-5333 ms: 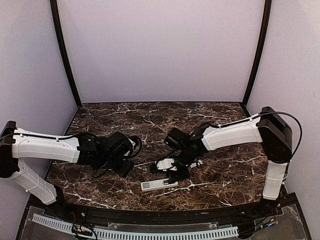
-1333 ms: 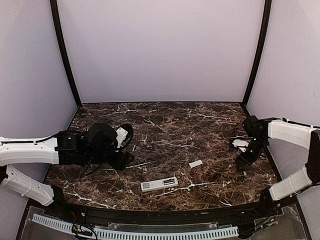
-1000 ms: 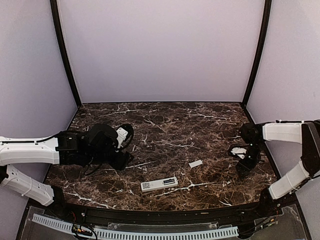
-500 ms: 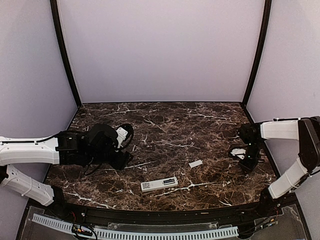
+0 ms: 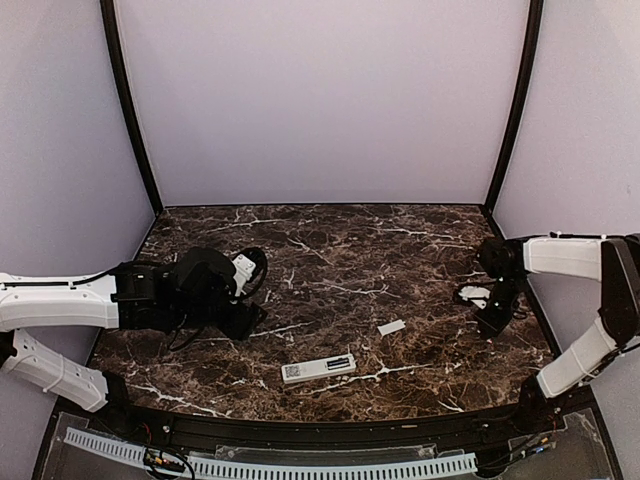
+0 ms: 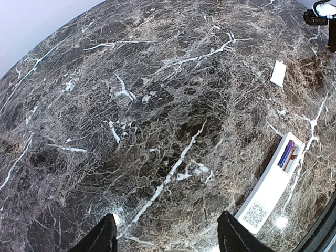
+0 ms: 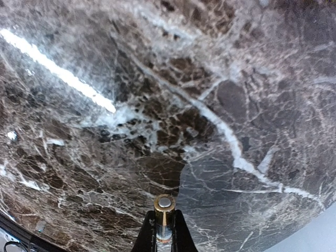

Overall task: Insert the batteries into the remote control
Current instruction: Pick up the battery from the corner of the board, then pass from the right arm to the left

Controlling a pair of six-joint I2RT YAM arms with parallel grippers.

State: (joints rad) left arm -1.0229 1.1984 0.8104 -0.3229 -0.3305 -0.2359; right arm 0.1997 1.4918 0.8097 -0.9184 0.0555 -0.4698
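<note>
My right gripper (image 5: 491, 322) has swung away from the middle of the table (image 5: 330, 250), where it was bent over the remote control (image 5: 318, 368) a few seconds back, and now hangs out by the right edge. In the last second it has closed its fingers and shifted a little. Its fingers are pinched tight on a battery (image 7: 164, 206), which stands up between them with its metal end cap towards the wrist camera. I take it that this cell has been fetched from out here and has to travel back to the remote, which lies well off to this gripper's left and nearer the arm bases.

My left gripper (image 6: 167, 239) has risen a little. Its fingers are spread wide with nothing between them, and the remote lies just ahead and to their right, label side up with its compartment (image 6: 294, 152) uncovered. The cover (image 5: 391, 327) lies loose beyond the remote, between it and my right gripper.

A second battery (image 6: 285, 155) seems to be seated in the compartment already, as a bluish strip, but it is too small for me to be sure of it or of which way it faces. From above, the held battery is hidden under my right wrist. In the right wrist view only its upper end shows, so I cannot tell how much of it the fingers cover.
</note>
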